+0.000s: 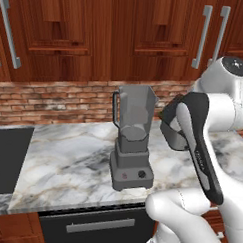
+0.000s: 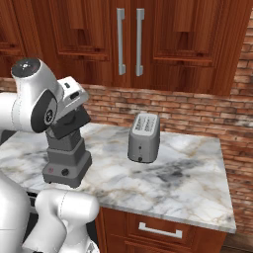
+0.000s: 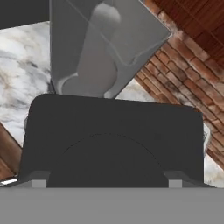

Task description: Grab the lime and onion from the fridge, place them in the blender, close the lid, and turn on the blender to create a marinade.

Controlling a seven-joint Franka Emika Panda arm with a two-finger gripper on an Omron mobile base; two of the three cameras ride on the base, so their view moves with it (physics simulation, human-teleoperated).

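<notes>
Your pincer (image 3: 107, 181) grips the lid (image 3: 113, 140) beside the blender (image 1: 132, 139); next, seat it squarely on the jar.

Bkgd: dark reddish-brown wood wall cupboards (image 1: 62, 31) w/ long grey bar handles (image 2: 129, 42). Red brick backsplash (image 1: 49, 103) below them. White-grey marble countertop (image 2: 168, 183), wood base cabs under it w/ grey drawer pull (image 2: 159, 230). Black inset (image 1: 7, 158) at counter's left. Silver toaster (image 2: 144, 137) on counter.
</notes>
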